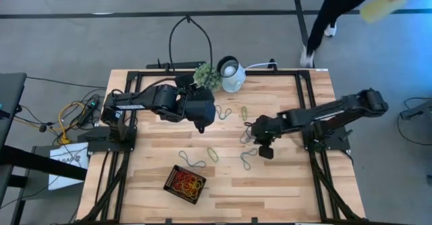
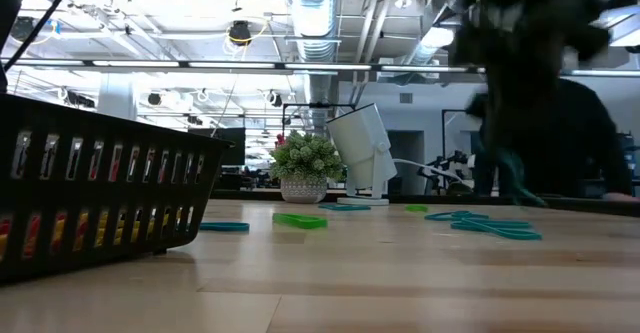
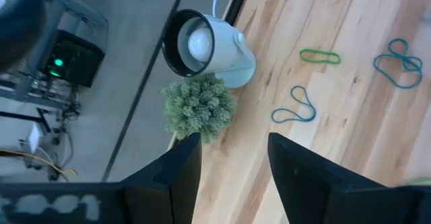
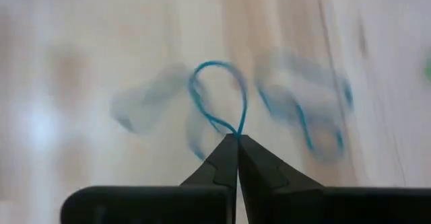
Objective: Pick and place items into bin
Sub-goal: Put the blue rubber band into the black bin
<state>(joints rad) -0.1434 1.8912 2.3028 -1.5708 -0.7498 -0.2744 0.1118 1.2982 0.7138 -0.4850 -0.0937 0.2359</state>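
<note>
The small shallow black slotted bin [image 1: 185,184] sits at the counter's [image 1: 283,198] near edge. Mid-counter, the right pincer [image 4: 237,138] is clamped on a thin blue rubber-band loop [image 4: 219,96]; lift straight up so neighbouring loops stay put. Farther back, the left pincer [image 3: 232,160] hovers partly open.

One camera looks straight down on the desk [image 1: 270,184]; one sits low on it, looking across — both see the plant [image 2: 305,160].
</note>
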